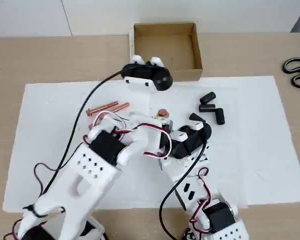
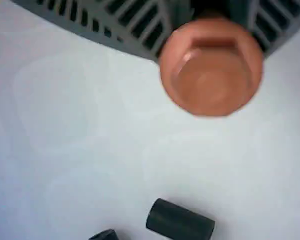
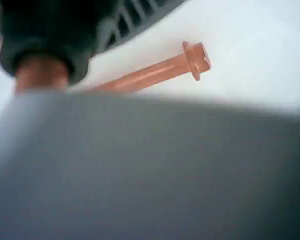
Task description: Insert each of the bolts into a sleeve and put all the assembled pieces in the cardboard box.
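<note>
Copper flanged bolt [image 1: 163, 114]: upright above the middle of the white paper sheet [image 1: 260, 150], head up; shank run into a black cylindrical sleeve [image 3: 40, 40], bare shank showing past the sleeve's end in the right wrist view.

Right tool [image 1: 176, 129]: dark and ribbed; clenched on that sleeve.

Left tool [image 1: 155, 123]: dark and ribbed; close against the same assembly from the other side; whether clenched or released cannot be told.

Two loose copper bolts [image 1: 103, 107] [image 1: 121, 107]: lying flat and nearly parallel on the sheet, just beside the left arm.

Four loose black sleeves [image 1: 207, 97] [image 1: 206, 107] [image 1: 220, 116]: clustered on the sheet on the right arm's side; well apart from the loose bolts.

Open brown cardboard box [image 1: 164, 25]: on the light wooden worktop [image 1: 40, 55], at the sheet's far edge.

Black-handled scissors [image 1: 297, 70]: on the worktop at its right edge, off the sheet.
</note>
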